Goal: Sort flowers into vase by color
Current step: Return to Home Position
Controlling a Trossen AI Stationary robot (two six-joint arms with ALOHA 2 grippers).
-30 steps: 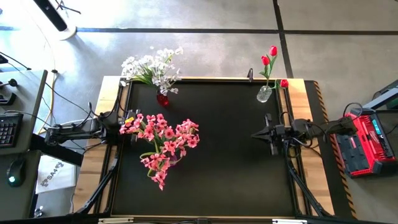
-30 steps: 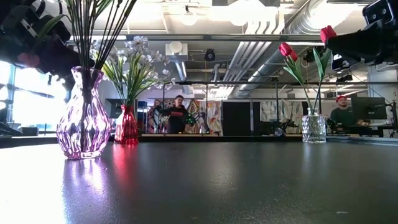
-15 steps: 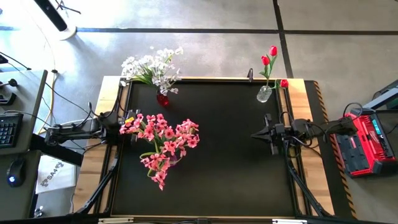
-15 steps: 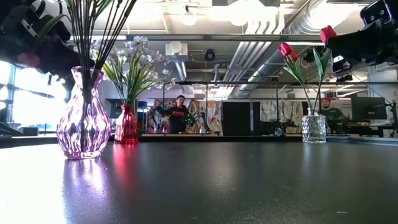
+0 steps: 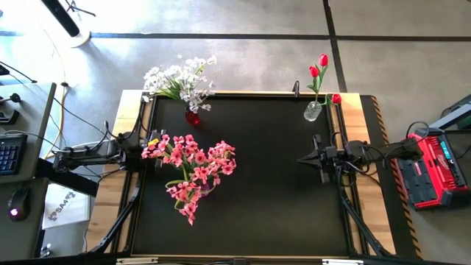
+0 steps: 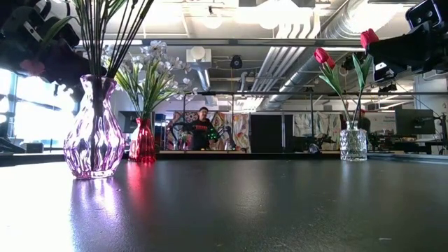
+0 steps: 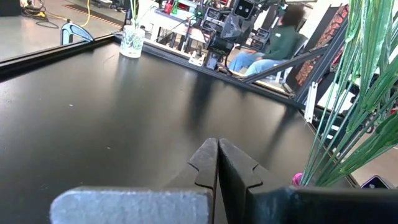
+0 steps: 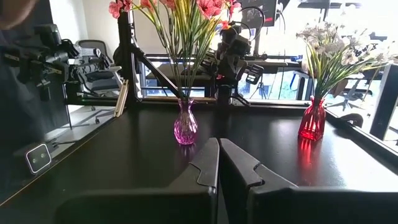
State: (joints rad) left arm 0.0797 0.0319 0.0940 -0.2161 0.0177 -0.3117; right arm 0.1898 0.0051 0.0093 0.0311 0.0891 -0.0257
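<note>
From where I sit the sorting looks finished: I see no loose stem anywhere on the black table (image 5: 257, 199), so I judge that only parking the arms is left. At the left edge of the overhead frame my left gripper (image 5: 141, 144) sits just beside the pink flowers (image 5: 193, 168), and its wrist camera shows the two fingers pressed together with nothing between them. The pink flowers are a full, spreading bunch left of centre, their thin green stems gathered in the purple vase (image 6: 93, 133), which stands upright. Above them, at the upper left of the table, the white flowers (image 5: 179, 81) fan out of a small red vase (image 5: 192, 116). At the upper right, the red tulips (image 5: 319, 68) stand in a clear vase (image 5: 313, 111), one bloom drooping to the side. My right gripper (image 5: 303, 159) hangs right of centre, well apart from every vase, fingers likewise together and empty.
</note>
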